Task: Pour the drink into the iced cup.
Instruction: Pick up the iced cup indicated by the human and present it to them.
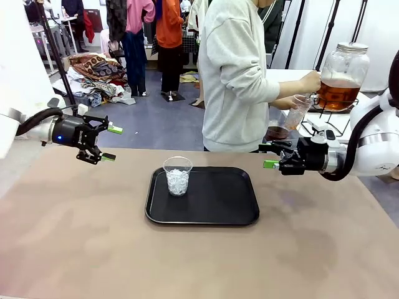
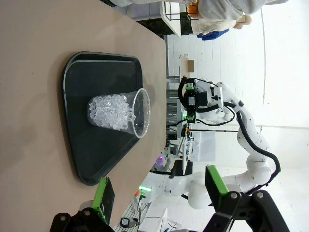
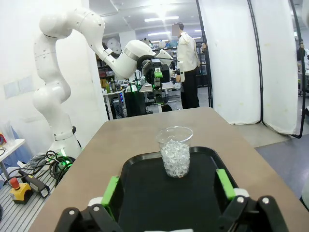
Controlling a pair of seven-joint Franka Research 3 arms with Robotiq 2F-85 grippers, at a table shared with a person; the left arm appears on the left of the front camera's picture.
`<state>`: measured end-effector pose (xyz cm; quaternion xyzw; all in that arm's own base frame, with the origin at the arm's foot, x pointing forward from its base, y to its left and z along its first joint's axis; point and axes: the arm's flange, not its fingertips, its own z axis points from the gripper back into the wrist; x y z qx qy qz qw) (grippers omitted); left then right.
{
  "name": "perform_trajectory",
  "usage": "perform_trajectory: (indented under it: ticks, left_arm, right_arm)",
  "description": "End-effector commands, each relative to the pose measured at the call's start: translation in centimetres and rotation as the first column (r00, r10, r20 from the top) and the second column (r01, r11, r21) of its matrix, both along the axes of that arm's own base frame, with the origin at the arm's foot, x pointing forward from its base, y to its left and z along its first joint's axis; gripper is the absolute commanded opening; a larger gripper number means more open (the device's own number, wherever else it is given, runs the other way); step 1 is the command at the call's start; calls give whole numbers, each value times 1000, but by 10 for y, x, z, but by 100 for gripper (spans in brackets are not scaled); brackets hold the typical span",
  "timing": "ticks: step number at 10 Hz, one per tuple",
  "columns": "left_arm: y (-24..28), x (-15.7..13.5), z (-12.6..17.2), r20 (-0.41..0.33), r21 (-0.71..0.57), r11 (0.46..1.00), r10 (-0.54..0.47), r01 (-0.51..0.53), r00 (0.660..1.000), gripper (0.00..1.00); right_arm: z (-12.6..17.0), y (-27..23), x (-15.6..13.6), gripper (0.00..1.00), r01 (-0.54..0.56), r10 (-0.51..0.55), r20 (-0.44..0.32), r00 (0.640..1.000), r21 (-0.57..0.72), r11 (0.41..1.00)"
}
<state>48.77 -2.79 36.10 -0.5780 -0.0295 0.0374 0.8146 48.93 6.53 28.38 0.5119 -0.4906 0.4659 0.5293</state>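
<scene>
Brown table (image 1: 75, 249) up front holds a flat black plastic tray (image 1: 215, 208) with a clear plastic cup of ice (image 1: 177, 175). Left gripper (image 1: 111, 143) and right gripper (image 1: 269, 156) hang open beside it. Amber-brown drink (image 1: 338, 94) sits far back in a round glass jar (image 1: 346, 65).

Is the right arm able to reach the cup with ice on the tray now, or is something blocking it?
Probably yes. The right pincer hangs open, facing the iced cup, which stands alone on the black tray. Nothing lies between them, and the person's hand is away at the glass jar.
</scene>
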Motion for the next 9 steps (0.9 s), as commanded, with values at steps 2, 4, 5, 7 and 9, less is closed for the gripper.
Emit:
perform_trajectory:
  ticks: [2,4,5,7,9]
  left_arm:
    - [0,-1,1,-17,7,1000,-2,2,1000,100]
    - [0,-1,1,-17,7,1000,-2,2,1000,100]
    - [0,-1,1,-17,7,1000,-2,2,1000,100]
    - [0,-1,1,-17,7,1000,-2,2,1000,100]
    - [0,-1,1,-17,7,1000,-2,2,1000,100]
  right_arm:
    - [2,0,1,100,2,-2,5,1000,-1,1000]
    - [2,0,1,100,2,-2,5,1000,-1,1000]
    - [2,0,1,100,2,-2,5,1000,-1,1000]
    - [2,0,1,100,2,-2,5,1000,-1,1000]
    - [2,0,1,100,2,-2,5,1000,-1,1000]
